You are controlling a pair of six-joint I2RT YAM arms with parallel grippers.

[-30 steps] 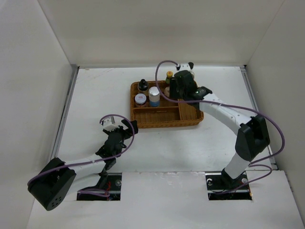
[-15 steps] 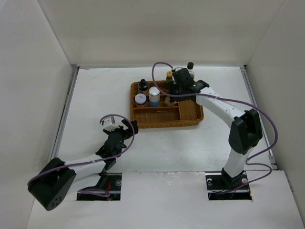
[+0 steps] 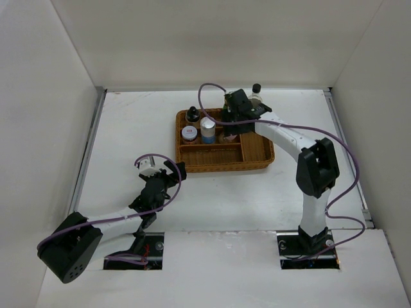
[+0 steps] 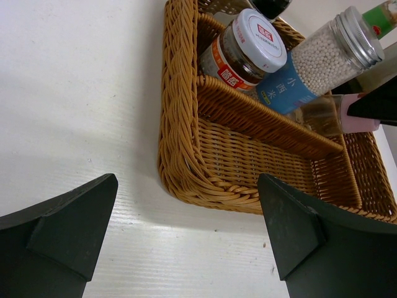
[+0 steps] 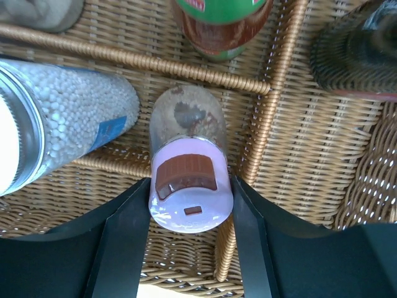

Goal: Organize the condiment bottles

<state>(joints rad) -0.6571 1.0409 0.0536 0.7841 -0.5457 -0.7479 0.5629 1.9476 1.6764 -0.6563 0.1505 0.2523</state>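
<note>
My right gripper [image 5: 191,211] is shut on the pink lid of the pink-lidded shaker [image 5: 189,186], held over the brown wicker tray [image 3: 257,154]; it also shows in the top view [image 3: 231,127]. Beside the shaker are the blue-white cylinder [image 5: 68,112] and the yellow-capped red-green bottle [image 5: 220,25]. The tall dark-sauce bottle [image 5: 363,46] is at the right. The white-lidded jar [image 3: 189,133] and the squat black-capped bottle [image 3: 191,115] stand in the tray's left part. My left gripper [image 4: 186,236] is open and empty above the table just off the tray's near left corner [image 4: 186,161].
The tray has wicker dividers [image 5: 260,143] between its compartments; its long front compartment [image 3: 209,154] holds nothing. White walls close in the table at the back and both sides.
My right gripper has moved down over the tray with the pink-lidded shaker. The left arm has not moved.
</note>
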